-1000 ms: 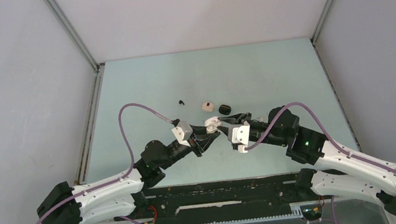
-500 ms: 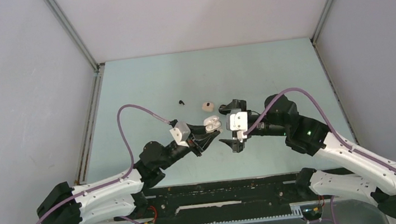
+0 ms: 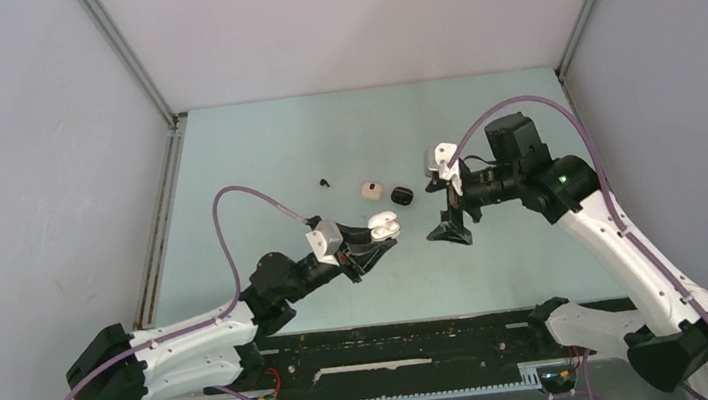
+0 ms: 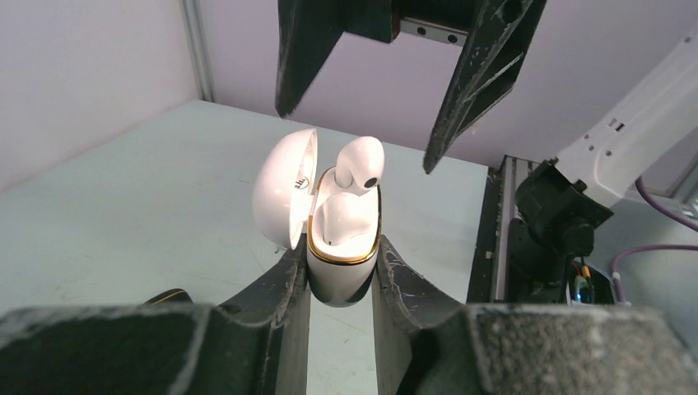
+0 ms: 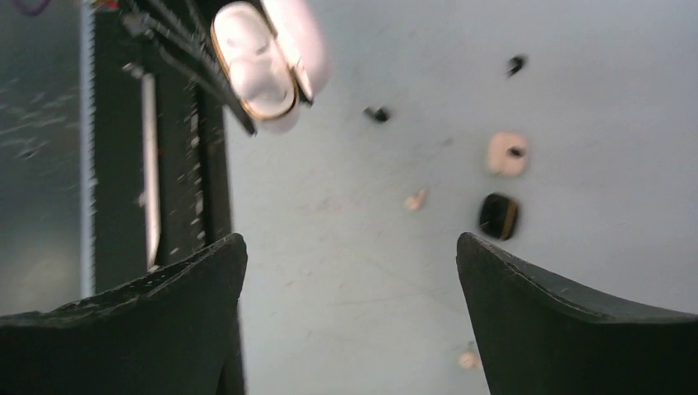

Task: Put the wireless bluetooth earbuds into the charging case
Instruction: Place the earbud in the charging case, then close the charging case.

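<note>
L gripper [image 4: 342, 276] clamped on white charging case [image 4: 343, 255], lid [image 4: 284, 193] swung open beside L-hand finger. White earbud [image 4: 360, 164] upright in case, head poking above rim. R gripper [image 5: 350, 247] spread wide, empty, hanging beside case, not touching. Between R fingers, down on table [image 5: 370, 280]: beige bud [image 5: 416, 199]. Beyond right-hand finger's tip: black case [image 5: 498, 216], pink case [image 5: 506, 154]. Past them, black bud [image 5: 377, 113], loose.
</note>
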